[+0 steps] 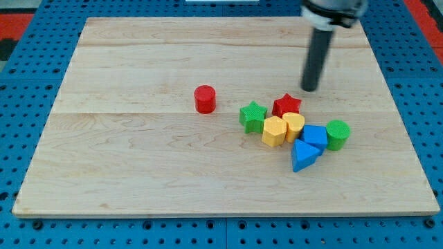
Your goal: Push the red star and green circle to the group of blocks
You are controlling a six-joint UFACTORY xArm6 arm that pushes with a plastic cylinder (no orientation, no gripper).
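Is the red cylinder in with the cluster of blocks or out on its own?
Out on its own. The red cylinder has bare board all around it, left of the green star. My tip is beyond the red star.

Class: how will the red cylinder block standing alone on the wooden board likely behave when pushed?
The red cylinder block stands squat and upright, so it probably slides rather than tips. Its round side may let it slip off my tip. The wooden board looks smooth.

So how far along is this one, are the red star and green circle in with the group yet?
Largely done, it seems. The red star sits against the yellow blocks, and the green circle is beside the blue blocks. My tip stands just above-right of the star, apart from it. Only the red cylinder stands alone, which the task doesn't name.
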